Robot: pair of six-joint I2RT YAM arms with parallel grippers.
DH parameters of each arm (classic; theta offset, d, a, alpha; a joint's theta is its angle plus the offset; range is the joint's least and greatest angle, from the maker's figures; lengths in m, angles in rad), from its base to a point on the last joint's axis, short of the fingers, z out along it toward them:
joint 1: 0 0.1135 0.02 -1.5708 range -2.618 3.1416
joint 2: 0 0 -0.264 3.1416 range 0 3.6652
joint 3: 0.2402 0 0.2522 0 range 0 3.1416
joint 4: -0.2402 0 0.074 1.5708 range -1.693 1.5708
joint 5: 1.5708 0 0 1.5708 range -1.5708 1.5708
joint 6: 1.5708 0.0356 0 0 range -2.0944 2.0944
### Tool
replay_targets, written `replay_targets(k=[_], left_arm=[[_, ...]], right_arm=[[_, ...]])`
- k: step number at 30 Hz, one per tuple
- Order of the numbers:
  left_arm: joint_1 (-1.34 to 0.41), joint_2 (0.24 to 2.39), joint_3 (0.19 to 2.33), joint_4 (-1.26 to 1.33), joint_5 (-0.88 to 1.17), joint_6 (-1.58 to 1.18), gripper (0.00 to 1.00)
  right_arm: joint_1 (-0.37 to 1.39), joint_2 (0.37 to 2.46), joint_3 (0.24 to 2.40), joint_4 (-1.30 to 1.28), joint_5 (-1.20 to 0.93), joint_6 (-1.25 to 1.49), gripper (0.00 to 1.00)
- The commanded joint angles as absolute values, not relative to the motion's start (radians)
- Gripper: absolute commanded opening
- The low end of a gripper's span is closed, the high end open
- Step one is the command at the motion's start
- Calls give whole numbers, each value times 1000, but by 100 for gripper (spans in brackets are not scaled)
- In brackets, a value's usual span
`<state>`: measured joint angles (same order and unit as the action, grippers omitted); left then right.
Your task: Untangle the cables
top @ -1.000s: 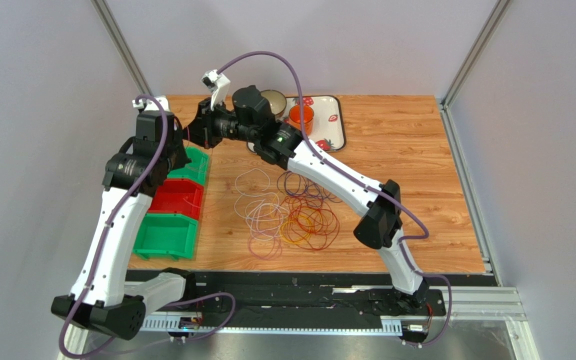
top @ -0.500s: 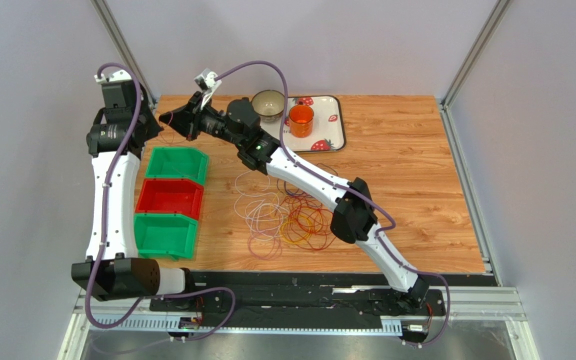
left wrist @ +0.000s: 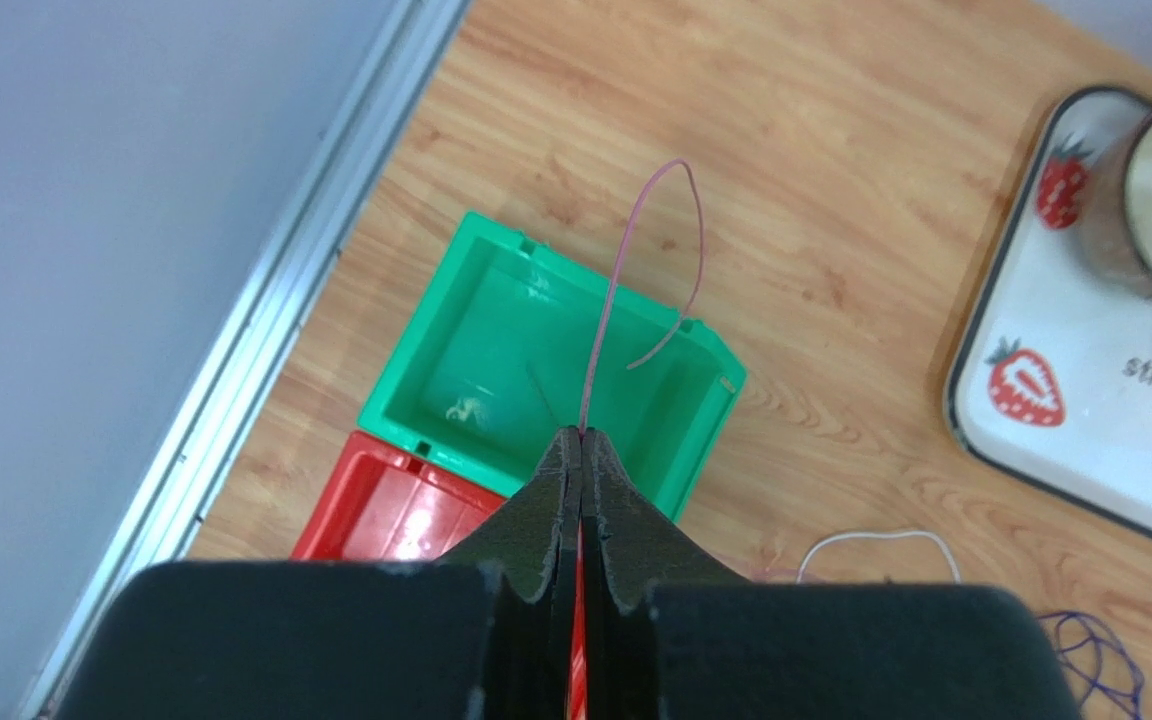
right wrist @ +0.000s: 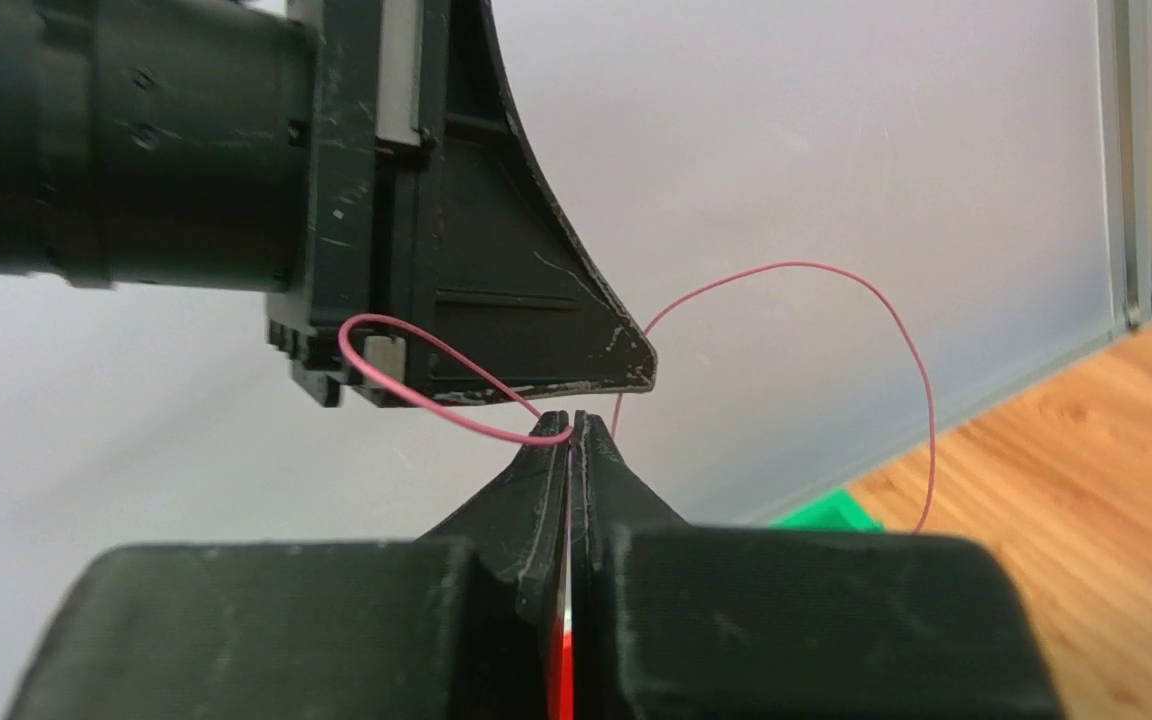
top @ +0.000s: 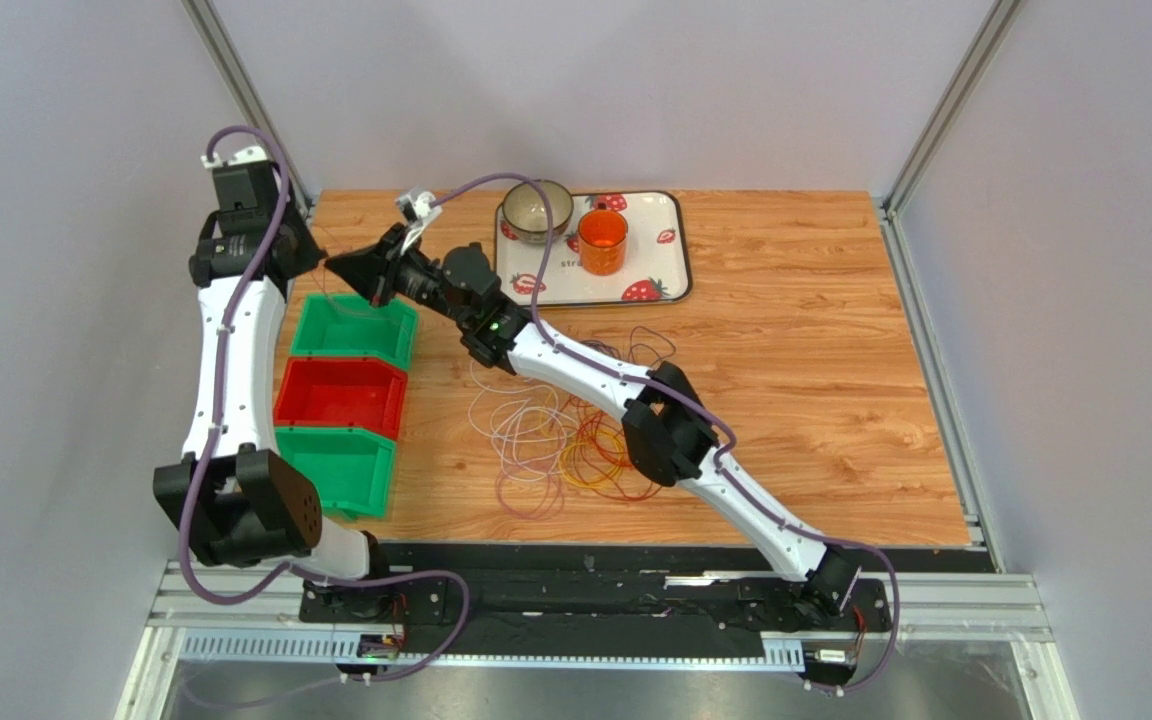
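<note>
Dark red cable (left wrist: pixel 608 308), hair-thin, was pinched in both claws, lifted off the table over its far left corner.

Left wrist view: left claw (left wrist: pixel 581 438) was clenched, no gap between the fingers. The cable rose from its tips and curled over in a hook above the far green bin (left wrist: pixel 537 360). A small pale scrap lay in that bin; could not tell what it was. Red bin (left wrist: pixel 394 518) touched the green one on its near side.

Right wrist view gave what the left did not. Right claw (right wrist: pixel 573 428) was also clenched on the same cable, its tips nearly touching the left claw's tip. One small loop lay across the left claw's finger. One large loop arched to the right against the grey wall.

Top view hardly resolved the held cable. It did show the two claws meeting tip to tip above the far end of the bin row. The rest of the cables (top: pixel 575 435) lay there in a loose tangle of white, purple, orange and yellow loops on the wooden table (top: pixel 838 375), partly under the right arm. Strawberry-print tray (top: pixel 657 263) at the far edge carried a pale bowl (top: pixel 545 210) and an orange cup (top: pixel 600 237).
</note>
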<state>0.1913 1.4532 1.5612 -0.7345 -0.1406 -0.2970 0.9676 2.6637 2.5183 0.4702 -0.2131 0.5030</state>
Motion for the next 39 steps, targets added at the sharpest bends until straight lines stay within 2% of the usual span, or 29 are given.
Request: replay_targets(k=[1,3,5,6,7,10,13,17,20,25,33,39], left_arm=[[199,1482,1517,-640,-106,-302,0],[201,1496,1509,-629,-132,-299,0],[204,1512,1512,-629,-164,-304,0],[207,1517,1516,-629,-170,-307,0],[213,1525,1523,-629,-173,-310,0],[222,1552,1543,-643,-186,-310,0],[227,1557,1531,-644,-205,-305,0],[227,1536,1500,-635,-233,-310,0],[232,1528,1489,-629,-232,-302,0],[232,1525,1467,-626,-190,-313,0],[219,1528,1430,-640,-147,-348,0],[207,1594,1449,-687,-107,-362,0]], right_arm=[[968,2740,2591,508,-161,523,0],[968,2750,2586,506,-143,522,3],[968,2747,2576,502,-123,525,12],[968,2740,2568,496,-118,528,16],[968,2732,2557,495,-109,526,27],[971,2686,2510,479,-78,505,46],[977,2623,2464,437,-71,450,56],[986,2537,2376,336,-2,376,59],[986,2433,2229,288,0,350,60],[985,2215,1883,288,127,293,56],[980,1820,1465,132,313,245,46],[970,1590,1177,-26,504,325,46]])
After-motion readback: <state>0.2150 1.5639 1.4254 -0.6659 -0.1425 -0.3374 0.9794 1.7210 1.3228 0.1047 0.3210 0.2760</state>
